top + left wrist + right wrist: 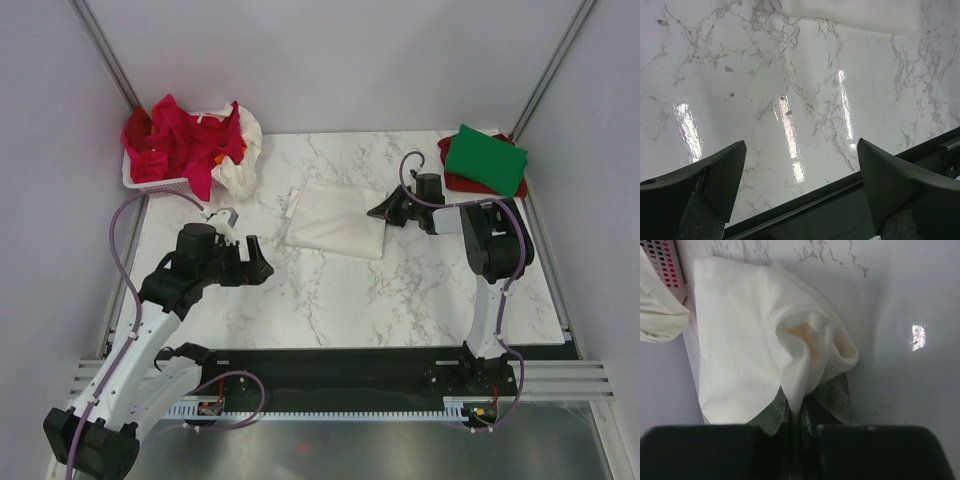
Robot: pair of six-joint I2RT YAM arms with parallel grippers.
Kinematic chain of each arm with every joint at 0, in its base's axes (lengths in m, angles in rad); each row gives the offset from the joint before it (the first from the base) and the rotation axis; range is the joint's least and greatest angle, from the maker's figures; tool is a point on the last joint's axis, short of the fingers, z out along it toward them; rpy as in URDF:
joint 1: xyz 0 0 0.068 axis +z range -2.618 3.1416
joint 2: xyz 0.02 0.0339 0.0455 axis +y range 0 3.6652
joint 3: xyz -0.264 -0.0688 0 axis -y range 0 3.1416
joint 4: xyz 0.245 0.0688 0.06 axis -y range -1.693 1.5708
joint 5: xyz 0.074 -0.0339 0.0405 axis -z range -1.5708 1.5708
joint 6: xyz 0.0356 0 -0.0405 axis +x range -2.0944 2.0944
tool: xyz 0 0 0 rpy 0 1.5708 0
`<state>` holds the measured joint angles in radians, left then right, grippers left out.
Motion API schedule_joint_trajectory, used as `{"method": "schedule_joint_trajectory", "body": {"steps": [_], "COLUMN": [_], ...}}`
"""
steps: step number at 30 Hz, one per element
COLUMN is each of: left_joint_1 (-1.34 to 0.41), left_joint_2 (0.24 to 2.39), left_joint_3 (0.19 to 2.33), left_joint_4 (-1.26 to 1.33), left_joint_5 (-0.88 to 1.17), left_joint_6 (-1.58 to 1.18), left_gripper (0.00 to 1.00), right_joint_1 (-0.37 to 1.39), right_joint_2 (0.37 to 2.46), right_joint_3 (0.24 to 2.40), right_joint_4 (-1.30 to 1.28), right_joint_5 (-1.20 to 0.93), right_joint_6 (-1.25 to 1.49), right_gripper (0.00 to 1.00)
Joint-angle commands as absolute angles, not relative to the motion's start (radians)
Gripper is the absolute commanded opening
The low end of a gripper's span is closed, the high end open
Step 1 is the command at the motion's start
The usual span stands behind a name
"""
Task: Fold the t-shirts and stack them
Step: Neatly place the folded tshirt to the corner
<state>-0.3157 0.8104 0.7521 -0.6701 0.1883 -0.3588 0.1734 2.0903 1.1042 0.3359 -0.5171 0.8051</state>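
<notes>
We see the folded white cotton t-shirt (335, 220) lying at the middle of the white marble desk (400, 300), its right edge puckered where our right gripper (800, 412) clamps it; our left gripper (800, 175) gapes apart.

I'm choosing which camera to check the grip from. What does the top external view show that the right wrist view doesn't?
Only top external: the green t-shirt lying on a red t-shirt at the far right, a heap of red tees in the basket, and the left tool open over the table. Only right wrist: the right tool pinching the bunched edge of the white t-shirt. Both: that folded white t-shirt on the table, plus part of the basket.
</notes>
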Motion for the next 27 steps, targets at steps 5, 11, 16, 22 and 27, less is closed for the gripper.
{"method": "schedule_joint_trajectory", "body": {"steps": [5, 11, 16, 22, 27], "left_joint_1": [-0.313, -0.314, -0.314, -0.314, -0.314], "left_joint_2": [0.666, 0.580, 0.477, 0.518, 0.537], "left_joint_3": [0.736, 0.706, 0.680, 0.673, 0.676], "left_joint_4": [-0.607, -0.603, -0.600, -0.592, -0.591], "left_joint_5": [0.184, 0.184, 0.167, 0.158, 0.178], "left_joint_6": [-0.403, -0.429, -0.463, -0.477, -0.474], "left_gripper": [1.00, 1.00, 1.00, 1.00, 1.00], "right_joint_1": [0.164, 0.130, 0.098, 0.072, 0.049], "right_joint_2": [2.050, 2.049, 2.134, 2.219, 2.263], "right_joint_3": [1.155, 1.434, 1.693, 1.939, 2.106], "right_joint_4": [0.240, -0.024, -0.156, -0.288, -0.382], "right_joint_5": [-0.551, -0.525, -0.526, -0.502, -0.459], "right_joint_6": [0.808, 0.718, 0.680, 0.643, 0.629], "right_gripper": [0.00, 0.00, 0.00, 0.00, 0.00]}}
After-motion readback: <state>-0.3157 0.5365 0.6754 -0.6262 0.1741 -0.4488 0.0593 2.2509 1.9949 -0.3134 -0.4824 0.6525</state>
